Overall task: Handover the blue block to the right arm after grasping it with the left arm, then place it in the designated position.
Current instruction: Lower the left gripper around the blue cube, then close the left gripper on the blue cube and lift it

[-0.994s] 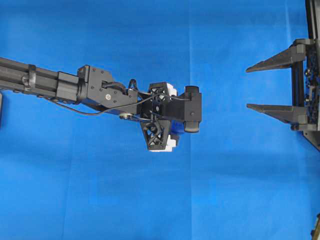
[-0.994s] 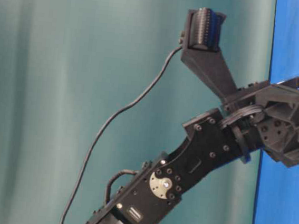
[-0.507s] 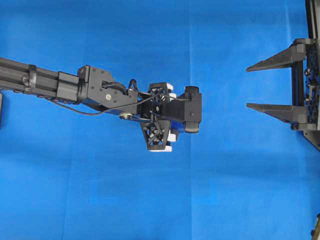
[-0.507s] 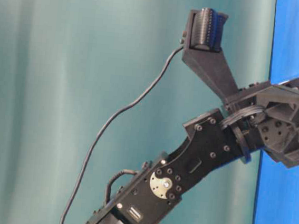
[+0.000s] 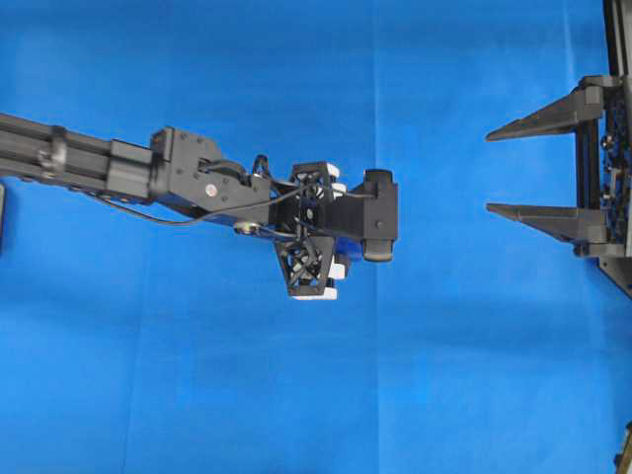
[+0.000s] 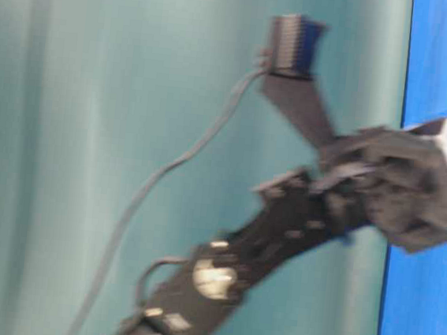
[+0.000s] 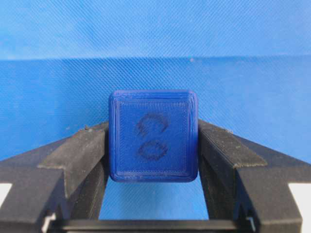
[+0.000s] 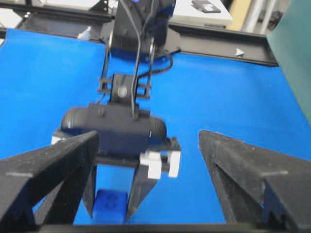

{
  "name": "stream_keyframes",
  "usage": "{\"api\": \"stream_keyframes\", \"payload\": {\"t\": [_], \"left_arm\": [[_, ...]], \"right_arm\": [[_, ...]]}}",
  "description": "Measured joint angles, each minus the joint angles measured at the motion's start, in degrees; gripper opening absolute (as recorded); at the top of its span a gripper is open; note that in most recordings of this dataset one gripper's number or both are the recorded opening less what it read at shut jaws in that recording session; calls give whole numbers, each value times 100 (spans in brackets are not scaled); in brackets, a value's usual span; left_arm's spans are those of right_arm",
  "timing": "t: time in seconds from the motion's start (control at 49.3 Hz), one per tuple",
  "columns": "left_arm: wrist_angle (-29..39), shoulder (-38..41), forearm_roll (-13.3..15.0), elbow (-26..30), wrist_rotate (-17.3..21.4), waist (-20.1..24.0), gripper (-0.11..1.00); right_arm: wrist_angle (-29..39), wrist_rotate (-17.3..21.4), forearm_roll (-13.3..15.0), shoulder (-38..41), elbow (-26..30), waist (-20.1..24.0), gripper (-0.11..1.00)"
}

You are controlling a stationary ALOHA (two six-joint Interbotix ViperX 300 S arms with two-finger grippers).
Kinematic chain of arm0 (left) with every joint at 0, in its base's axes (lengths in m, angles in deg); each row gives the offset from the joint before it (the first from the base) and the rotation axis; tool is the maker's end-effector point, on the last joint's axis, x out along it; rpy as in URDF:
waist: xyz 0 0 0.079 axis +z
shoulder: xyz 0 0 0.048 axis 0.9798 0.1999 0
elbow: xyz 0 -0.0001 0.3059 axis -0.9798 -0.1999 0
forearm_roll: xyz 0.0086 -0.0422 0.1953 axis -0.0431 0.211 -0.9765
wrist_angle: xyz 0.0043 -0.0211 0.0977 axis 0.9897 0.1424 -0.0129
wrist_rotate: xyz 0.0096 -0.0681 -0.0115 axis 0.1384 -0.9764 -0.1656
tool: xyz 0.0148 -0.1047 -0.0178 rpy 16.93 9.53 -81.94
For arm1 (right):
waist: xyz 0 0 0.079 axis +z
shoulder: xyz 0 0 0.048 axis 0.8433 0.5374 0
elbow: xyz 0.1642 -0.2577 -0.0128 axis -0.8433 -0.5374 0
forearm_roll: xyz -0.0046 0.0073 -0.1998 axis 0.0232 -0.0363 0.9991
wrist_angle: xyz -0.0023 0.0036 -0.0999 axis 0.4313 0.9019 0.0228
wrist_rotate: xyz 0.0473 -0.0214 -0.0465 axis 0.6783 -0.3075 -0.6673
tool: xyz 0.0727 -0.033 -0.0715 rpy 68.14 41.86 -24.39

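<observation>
In the left wrist view the blue block (image 7: 153, 142), a dark-blue cube with a faint marking on its face, sits squeezed between the two black fingers (image 7: 80, 155) of my left gripper (image 7: 153, 128). From overhead the left gripper (image 5: 341, 229) points down at the cloth's middle and hides the block. The right wrist view shows the block (image 8: 111, 205) low between the left gripper's fingertips, close to the cloth. My right gripper (image 5: 490, 174) stands wide open at the right edge, pointing toward the left arm with nothing between its fingers (image 8: 243, 160).
Blue cloth (image 5: 296, 395) covers the whole work surface. A black frame rail (image 8: 218, 48) runs along the far edge behind the left arm's base. A teal backdrop (image 6: 69, 121) stands at the side. The left arm (image 6: 281, 228) shows blurred in the table-level view.
The left gripper's jaws have closed onto the blue block. The left arm now shifts slightly and is blurred in the table-level view. The right gripper has not moved.
</observation>
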Motion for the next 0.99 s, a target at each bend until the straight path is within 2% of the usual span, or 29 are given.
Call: {"api": "stream_keyframes", "payload": {"t": [0.548, 0.994], "left_arm": [[1028, -1468, -9, 185, 70, 0, 46], [2118, -1758, -53, 1028, 167, 0, 46]], "right_arm": [[0, 0, 0, 26, 0, 0, 96], [0, 0, 9, 53, 0, -9, 96]]}}
